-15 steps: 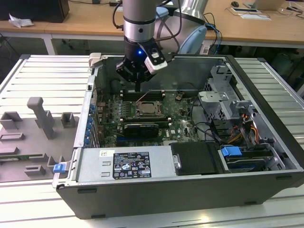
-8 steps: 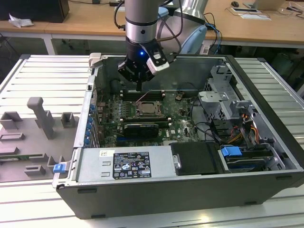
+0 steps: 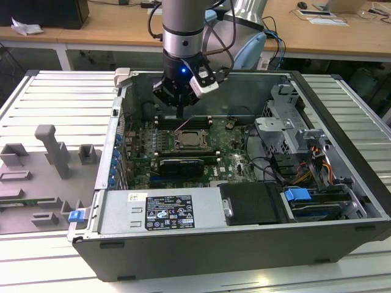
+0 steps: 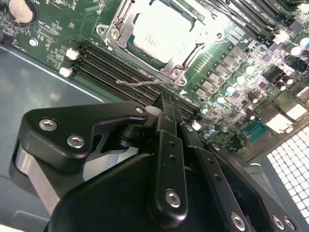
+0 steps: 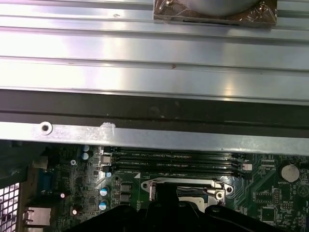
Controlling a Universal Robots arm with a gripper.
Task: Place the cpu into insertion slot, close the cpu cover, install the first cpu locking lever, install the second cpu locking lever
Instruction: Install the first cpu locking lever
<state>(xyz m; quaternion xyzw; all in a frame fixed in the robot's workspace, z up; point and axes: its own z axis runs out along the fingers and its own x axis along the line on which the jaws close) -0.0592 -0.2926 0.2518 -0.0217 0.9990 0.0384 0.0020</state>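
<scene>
We found the gripper (image 4: 161, 104) pressed together, holding nothing, poised above the lever (image 4: 145, 83) along the slot's (image 3: 191, 140) edge nearest the memory slots (image 4: 120, 65). The cpu (image 4: 161, 31) sat in the slot under the cover (image 4: 183, 60) (apparently down). A glancing push could slip the fingers onto those memory slots.

I see grey fixture blocks (image 3: 55, 149) frame left | blue drive latch (image 3: 298, 196) lower right | labelled power supply (image 3: 160, 210) bottom centre | wooden desks (image 3: 317, 33) top
</scene>
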